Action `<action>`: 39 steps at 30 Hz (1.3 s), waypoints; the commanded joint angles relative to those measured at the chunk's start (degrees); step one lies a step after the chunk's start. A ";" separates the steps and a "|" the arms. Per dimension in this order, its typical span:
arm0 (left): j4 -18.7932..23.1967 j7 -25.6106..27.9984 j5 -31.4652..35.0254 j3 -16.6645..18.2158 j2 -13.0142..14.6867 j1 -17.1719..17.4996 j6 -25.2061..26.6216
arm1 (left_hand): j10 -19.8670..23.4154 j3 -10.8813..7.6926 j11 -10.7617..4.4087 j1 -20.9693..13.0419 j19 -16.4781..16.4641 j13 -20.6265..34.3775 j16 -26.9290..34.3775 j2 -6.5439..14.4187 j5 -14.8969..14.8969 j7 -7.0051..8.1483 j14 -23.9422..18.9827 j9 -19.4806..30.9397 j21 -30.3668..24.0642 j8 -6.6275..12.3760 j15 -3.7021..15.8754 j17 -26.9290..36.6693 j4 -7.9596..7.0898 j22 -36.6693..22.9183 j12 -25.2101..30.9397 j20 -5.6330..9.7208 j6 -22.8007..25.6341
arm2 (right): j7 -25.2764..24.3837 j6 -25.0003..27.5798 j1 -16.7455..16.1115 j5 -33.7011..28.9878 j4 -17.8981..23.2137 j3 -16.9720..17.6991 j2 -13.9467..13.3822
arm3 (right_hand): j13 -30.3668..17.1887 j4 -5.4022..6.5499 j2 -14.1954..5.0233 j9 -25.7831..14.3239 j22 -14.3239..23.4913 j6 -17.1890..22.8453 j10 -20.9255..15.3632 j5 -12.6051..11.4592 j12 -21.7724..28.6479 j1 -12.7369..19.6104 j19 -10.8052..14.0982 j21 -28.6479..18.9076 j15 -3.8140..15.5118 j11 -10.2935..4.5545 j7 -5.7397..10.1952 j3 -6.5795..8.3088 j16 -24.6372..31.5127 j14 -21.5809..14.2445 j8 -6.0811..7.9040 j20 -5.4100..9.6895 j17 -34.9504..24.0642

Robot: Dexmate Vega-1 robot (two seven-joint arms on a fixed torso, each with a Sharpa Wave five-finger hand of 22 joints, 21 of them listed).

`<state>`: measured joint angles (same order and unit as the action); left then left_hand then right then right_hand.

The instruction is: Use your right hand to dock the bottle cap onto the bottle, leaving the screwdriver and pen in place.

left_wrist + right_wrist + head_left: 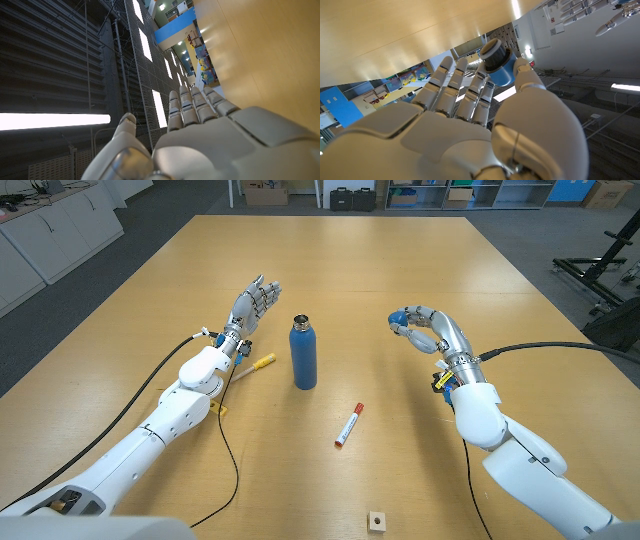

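Bare table [360, 300] between right hand [420, 328] and bottle [303, 353].

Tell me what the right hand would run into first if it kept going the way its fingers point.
Likely the blue bottle. The right hand, holding the blue cap, points across the table toward the bottle's open neck, nothing between. The hand's height is unclear, so it might pass above.

Near the front edge of the wooden surface [420, 260] lies a small light wooden block [376, 521] with a dark hole in its top. Behind the far edge, on the grey floor, stand cardboard boxes [266, 194] and black cases [353, 197] — white cabinets [45, 230] line the left side, and a black metal stand [592, 272] is at the right.
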<state>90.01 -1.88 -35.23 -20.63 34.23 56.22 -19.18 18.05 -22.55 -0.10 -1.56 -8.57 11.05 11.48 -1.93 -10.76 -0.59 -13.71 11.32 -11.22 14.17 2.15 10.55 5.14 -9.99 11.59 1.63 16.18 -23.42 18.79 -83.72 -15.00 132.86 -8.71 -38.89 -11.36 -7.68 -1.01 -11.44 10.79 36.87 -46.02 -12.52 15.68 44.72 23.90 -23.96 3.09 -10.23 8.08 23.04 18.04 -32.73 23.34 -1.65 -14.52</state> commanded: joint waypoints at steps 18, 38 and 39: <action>2.17 0.99 0.51 0.88 1.15 1.43 -0.19 | 0.68 -0.03 0.05 0.04 -0.05 0.19 -0.20 0.52 0.07 0.19 -0.47 0.27 0.01 -0.31 0.19 0.12 0.54 -0.27 0.08 -0.12 0.61 | 2.58 -12.23 14.27 9.68 -10.56 -8.82 1.27 | -0.20 -0.66 -1.48 -0.10 0.11 5.65 -3.70 0.36 -0.74 0.30 0.68 -0.02 0.31 -2.43 4.53 -0.19 -1.74 3.41 -0.01 0.92 0.31; 2.22 1.10 0.19 1.40 1.17 2.44 -0.97 | 0.65 -0.02 0.05 0.07 0.00 0.19 -0.21 0.56 0.08 0.26 -0.46 0.29 0.02 -0.33 0.16 0.13 0.61 -0.27 0.04 -0.10 0.76 | 4.95 -15.31 22.12 13.03 -15.36 -14.57 2.38 | -0.23 -0.50 -1.68 -0.11 0.11 5.89 -4.00 0.46 -0.88 0.18 0.59 0.11 0.56 -2.42 4.54 -0.30 -1.74 2.87 -0.09 0.40 0.50; 2.11 1.02 0.17 1.37 1.13 2.40 -1.02 | 0.65 -0.02 0.05 0.07 0.00 0.19 -0.21 0.56 0.08 0.26 -0.46 0.29 0.02 -0.33 0.16 0.13 0.61 -0.27 0.04 -0.10 0.76 | 4.92 -15.45 22.29 13.06 -15.44 -14.73 2.40 | -0.23 -0.46 -1.73 -0.11 0.11 5.96 -4.05 0.48 -0.90 0.15 0.57 0.13 0.62 -2.42 4.54 -0.32 -1.73 2.77 -0.09 0.37 0.52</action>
<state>92.36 -0.73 -34.78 -19.39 35.44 58.33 -19.73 18.56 -22.49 -0.01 -1.56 -8.57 11.05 11.48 -1.93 -10.76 -0.28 -13.71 11.32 -11.22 14.17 2.15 10.54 5.56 -9.99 11.59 1.63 16.50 -19.39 4.85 -64.64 -3.31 119.24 -21.00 -36.75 -11.31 -8.03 -1.02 -11.34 10.79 37.16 -46.81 -11.93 15.00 44.72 24.29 -23.96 2.66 -9.86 7.79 22.67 16.42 -29.30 23.01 -0.82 -13.82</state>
